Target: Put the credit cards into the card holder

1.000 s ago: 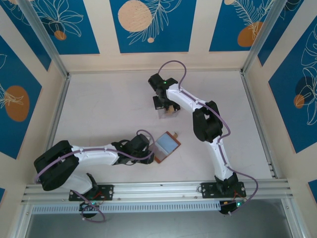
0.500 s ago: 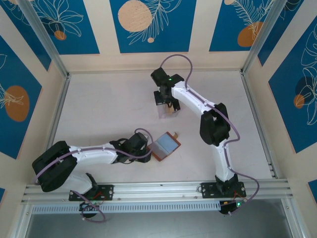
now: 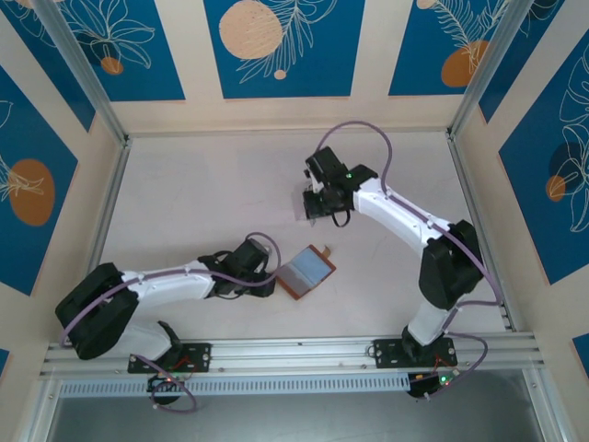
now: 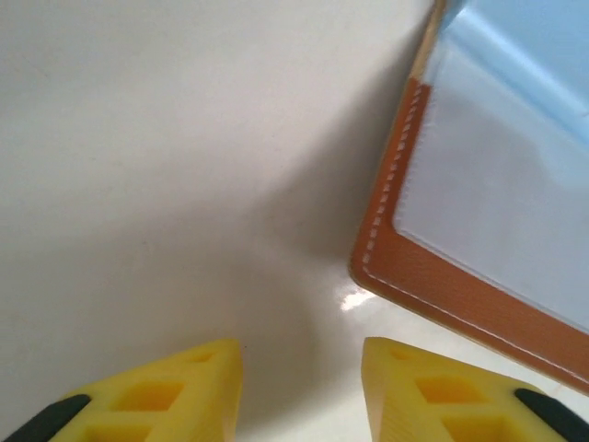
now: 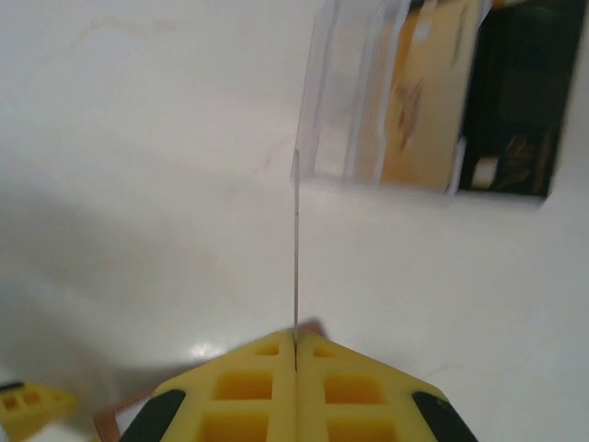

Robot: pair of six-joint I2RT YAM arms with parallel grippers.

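My right gripper [image 5: 295, 348] is shut on one credit card [image 5: 295, 249], seen edge-on as a thin upright line above the table. Beyond it, two more credit cards, one tan [image 5: 428, 101] and one dark [image 5: 511, 101], stand in a clear plastic box [image 5: 354, 92]. The card holder [image 3: 306, 270] lies open on the table, brown leather with a grey-blue inside. My left gripper [image 4: 302, 368] is open just left of its near corner [image 4: 442, 295], with nothing between the yellow fingers [image 4: 166, 391]. From above, the right gripper [image 3: 317, 210] hovers by the box, behind the card holder.
The clear plastic box [image 3: 304, 206] stands mid-table behind the card holder. Aluminium rails [image 3: 276, 352] and patterned walls bound the white table. A corner of the card holder [image 5: 106, 419] and one left finger [image 5: 28, 405] show at the lower left of the right wrist view.
My right gripper has drawn away from the clear box to the right with a card in it. The left gripper has stayed beside the card holder.
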